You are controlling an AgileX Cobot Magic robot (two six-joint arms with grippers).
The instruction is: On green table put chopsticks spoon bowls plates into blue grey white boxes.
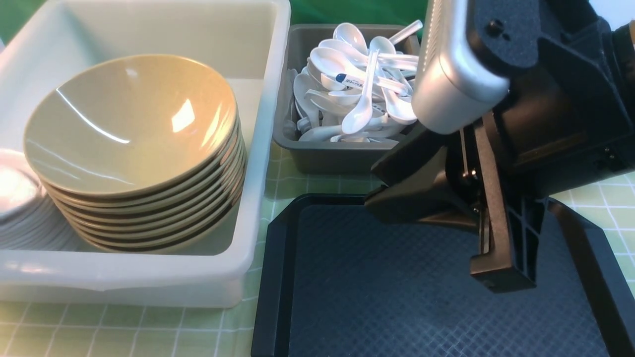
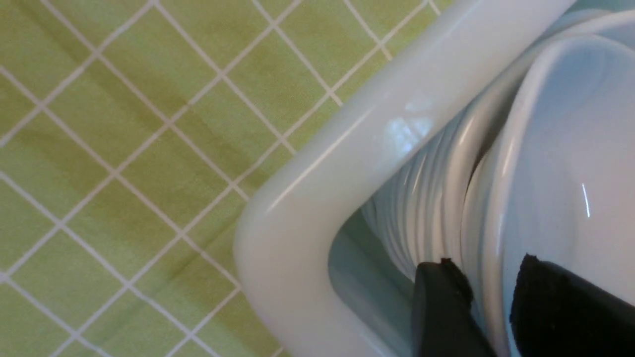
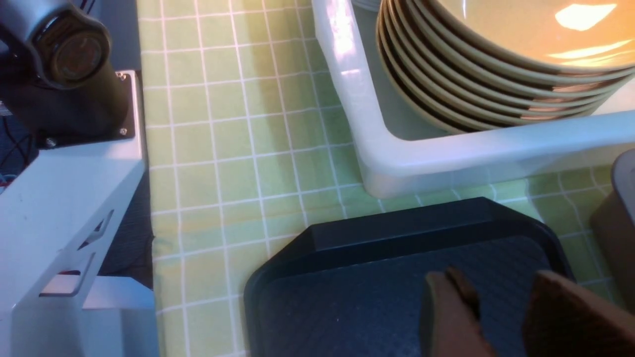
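A green backdrop (image 1: 317, 9) rises beyond the right jaws. Below those jaws, a pale green cloth (image 3: 223, 148) with a white grid of lines covers the table. Beside the left jaws, more of this cloth lies flat, softly shadowed. Warm light falls on it, with 1 bluish-white patch at the far right corner.

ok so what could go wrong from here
The left gripper has its jaws on either side of the rim of a white round bowl in the white plastic box; lifting away before they clear could drag or tip it.

That box also holds a leaning stack of beige glossy bowls, so a bump might shift them.

White plastic spoons lie loosely piled in the grey plastic box, some reaching its rim, and the nearby right arm could knock one out.
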